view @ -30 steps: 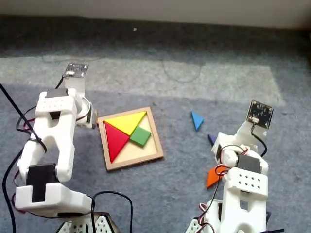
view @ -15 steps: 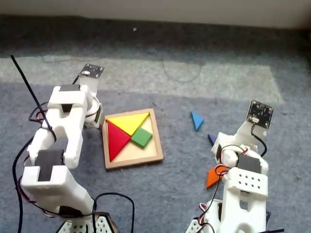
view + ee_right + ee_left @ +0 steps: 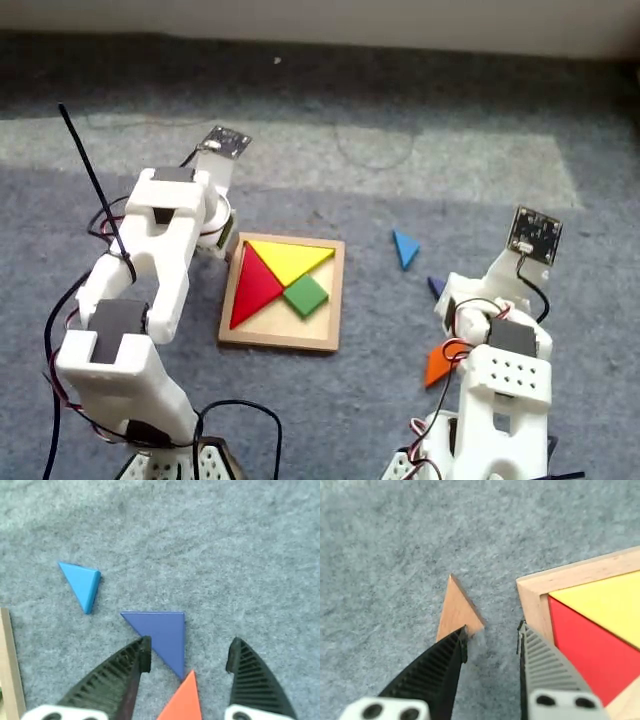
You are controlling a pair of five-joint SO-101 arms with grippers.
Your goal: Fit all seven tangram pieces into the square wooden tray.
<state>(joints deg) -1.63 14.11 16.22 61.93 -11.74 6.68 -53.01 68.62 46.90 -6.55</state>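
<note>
Gaping empty, left end effector (image 3: pixel 492 630) and right end effector (image 3: pixel 189 642) flank one three-piece tray (image 3: pixel 282 342).

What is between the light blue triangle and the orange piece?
A dark blue triangle lies between the light blue triangle and the orange piece. The right wrist view shows this clearly.

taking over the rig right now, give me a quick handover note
Left tool: open, one finger at the tan triangle, the other by the tray corner.
Right tool: open, above the dark blue triangle and orange piece.
Done: yellow triangle, red triangle and green square lie in the tray.
To do: tan triangle, light blue triangle, dark blue triangle and orange piece, all on the carpet outside the tray.
</note>
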